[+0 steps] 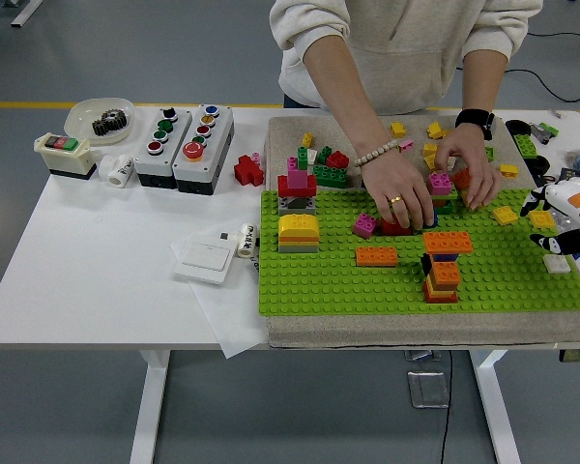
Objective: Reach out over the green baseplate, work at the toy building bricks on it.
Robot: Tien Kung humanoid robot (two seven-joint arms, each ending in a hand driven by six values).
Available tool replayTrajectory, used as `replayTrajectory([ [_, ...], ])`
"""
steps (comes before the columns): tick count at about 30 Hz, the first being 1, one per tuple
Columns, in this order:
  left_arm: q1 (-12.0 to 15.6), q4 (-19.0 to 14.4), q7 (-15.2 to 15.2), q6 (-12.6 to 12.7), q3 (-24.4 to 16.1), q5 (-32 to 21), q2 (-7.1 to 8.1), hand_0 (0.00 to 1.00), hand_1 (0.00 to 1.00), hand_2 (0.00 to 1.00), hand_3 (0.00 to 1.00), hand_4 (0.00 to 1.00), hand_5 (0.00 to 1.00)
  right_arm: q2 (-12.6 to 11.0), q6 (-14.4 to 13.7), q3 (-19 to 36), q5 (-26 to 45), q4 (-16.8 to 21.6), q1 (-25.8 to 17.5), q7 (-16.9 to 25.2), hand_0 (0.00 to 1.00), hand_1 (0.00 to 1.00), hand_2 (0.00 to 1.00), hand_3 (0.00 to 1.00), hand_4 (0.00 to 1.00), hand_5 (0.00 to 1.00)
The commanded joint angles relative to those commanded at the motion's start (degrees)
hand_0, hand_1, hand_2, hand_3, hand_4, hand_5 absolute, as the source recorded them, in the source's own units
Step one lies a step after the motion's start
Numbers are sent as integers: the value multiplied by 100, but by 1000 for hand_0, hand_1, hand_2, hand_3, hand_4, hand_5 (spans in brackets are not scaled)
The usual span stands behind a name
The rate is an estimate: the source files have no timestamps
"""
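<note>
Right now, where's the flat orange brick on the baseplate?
In the head view the flat orange brick lies mid-way across the green baseplate, just left of the stacked orange tower and nearer the table's front edge than the person's hand.

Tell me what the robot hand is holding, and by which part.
Nothing, as far as can be seen. The right robot hand hovers at the baseplate's right edge above a white brick; its grip cannot be made out. The person's hands work the bricks.
</note>
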Motion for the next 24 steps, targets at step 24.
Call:
replayTrajectory([
  [24,-17,-9,7,-47,-13,54,12,550,624,683,609,637,735,205,43,-335,268,-356,234,-30,561,660,725,739,860,154],
])
